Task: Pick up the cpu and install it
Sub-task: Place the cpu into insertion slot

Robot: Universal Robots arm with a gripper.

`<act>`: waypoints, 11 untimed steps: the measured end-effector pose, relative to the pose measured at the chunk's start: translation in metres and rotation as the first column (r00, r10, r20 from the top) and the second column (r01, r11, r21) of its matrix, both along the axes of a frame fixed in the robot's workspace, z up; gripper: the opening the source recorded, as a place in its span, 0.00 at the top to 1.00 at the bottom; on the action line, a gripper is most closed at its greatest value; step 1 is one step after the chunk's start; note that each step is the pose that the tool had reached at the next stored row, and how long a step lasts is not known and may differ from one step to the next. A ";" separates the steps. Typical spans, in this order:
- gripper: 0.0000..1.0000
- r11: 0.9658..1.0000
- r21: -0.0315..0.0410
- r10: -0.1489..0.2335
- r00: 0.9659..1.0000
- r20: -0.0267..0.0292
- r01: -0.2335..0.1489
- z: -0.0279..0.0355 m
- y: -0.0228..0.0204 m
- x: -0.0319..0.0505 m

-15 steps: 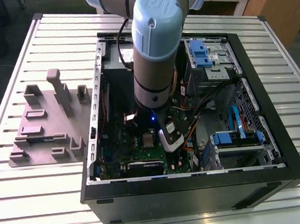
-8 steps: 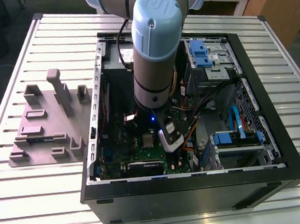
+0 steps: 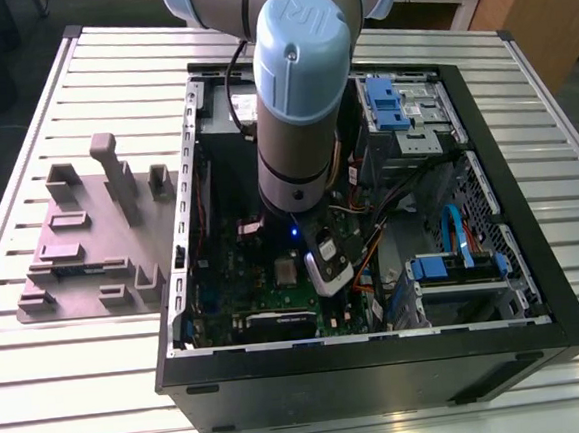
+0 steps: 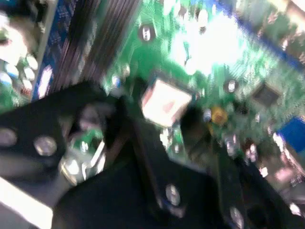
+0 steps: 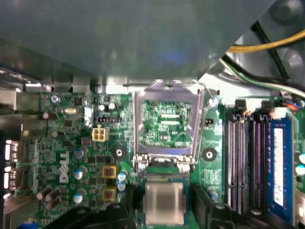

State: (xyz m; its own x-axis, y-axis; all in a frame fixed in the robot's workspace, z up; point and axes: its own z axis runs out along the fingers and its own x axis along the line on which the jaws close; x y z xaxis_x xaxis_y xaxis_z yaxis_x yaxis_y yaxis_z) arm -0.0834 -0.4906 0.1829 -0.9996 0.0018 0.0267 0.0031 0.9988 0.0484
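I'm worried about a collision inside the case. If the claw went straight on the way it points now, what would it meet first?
Most likely the cpu: in both wrist views it lies directly ahead of the claw, with the green motherboard behind it. Whether they already touch is unclear.

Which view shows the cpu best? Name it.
First wrist view: the cpu faces the camera, silvery top and rim plain. The second wrist view shows it slanted, glare-washed; in the exterior view it is too small to tell.

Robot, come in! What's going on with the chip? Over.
Gripper down inside the case, straddling the cpu. Cpu beside the metal frame, which stands open. Nothing seen blocking.
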 end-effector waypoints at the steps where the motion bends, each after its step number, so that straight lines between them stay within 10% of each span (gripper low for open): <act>1: 0.42 1.000 -0.001 0.000 1.000 0.000 0.000 0.0002 -0.0001 0.0000; 11: 0.42 1.000 -0.002 0.000 1.000 -0.001 0.000 0.0119 -0.0003 0.0001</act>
